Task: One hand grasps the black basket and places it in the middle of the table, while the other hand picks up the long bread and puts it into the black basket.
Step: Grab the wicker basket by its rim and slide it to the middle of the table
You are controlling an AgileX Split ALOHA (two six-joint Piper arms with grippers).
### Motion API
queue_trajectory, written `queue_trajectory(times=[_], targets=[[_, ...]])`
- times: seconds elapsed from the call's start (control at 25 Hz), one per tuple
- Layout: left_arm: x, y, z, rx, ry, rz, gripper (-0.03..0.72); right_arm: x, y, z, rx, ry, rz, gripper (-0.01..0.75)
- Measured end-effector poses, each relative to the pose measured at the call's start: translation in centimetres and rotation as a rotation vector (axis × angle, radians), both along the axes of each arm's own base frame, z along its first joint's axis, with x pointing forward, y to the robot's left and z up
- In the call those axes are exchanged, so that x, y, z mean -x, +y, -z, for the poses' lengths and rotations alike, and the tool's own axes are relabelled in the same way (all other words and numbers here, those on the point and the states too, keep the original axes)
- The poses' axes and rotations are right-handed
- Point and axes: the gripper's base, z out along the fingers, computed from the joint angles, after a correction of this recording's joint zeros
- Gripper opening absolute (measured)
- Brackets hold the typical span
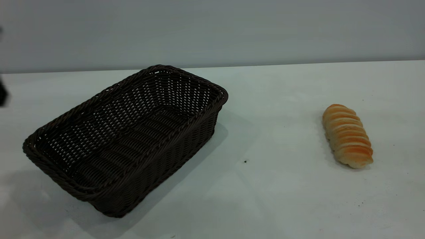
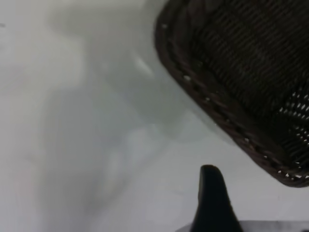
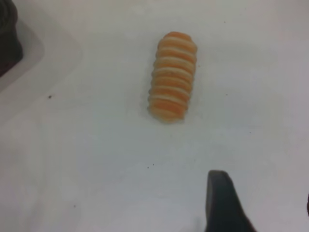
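At the far left edge of the exterior view a sliver of the left arm (image 1: 2, 94) shows as a dark blur, well apart from everything on the table (image 1: 272, 186). Its gripper is outside that view. In the left wrist view only one black fingertip (image 2: 210, 193) of the left gripper is visible, hanging above bare tabletop near a corner of the basket and not touching it; the other finger is out of frame, and this pincer is open.

Next comes the black basket (image 1: 126, 139), a large rectangular woven basket with a braided rim and openwork sloping sides. It stands upright on the left half of the table, turned at an angle so that one short end points toward the near left and the other toward the back wall. It is empty, and its shadow falls on the table to its right. The left wrist view shows its braided rim (image 2: 212, 104) at close range.

A small dark speck (image 1: 245, 161) lies on the table between the basket and the bread.

On the right half, well apart from the basket, the long bread (image 1: 347, 135) lies flat on the table, golden-orange with cream ridges running crosswise. The right wrist view looks down on the bread (image 3: 172, 76), with one black fingertip (image 3: 219, 200) of the right gripper above bare table, near the bread but clear of it. Only a trace of the other finger shows at the frame edge, but this pincer is partly open; it grips nothing.
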Motion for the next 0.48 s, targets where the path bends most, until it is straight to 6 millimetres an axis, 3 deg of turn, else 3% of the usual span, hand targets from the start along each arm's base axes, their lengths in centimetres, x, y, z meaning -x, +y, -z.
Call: queue_trajectory(times=[0.2,0.48], targets=[[-1.1,-1.3,2.4,0.017,0.069,-0.086,0.544,0.0,0.0,0.0,-0.002,-0.002,0.0,0.396],[-1.5,-1.3,3.6,0.085,0.024,-0.432,0.544,0.0,0.0,0.0,-0.002,-0.002,0.0,0.396]])
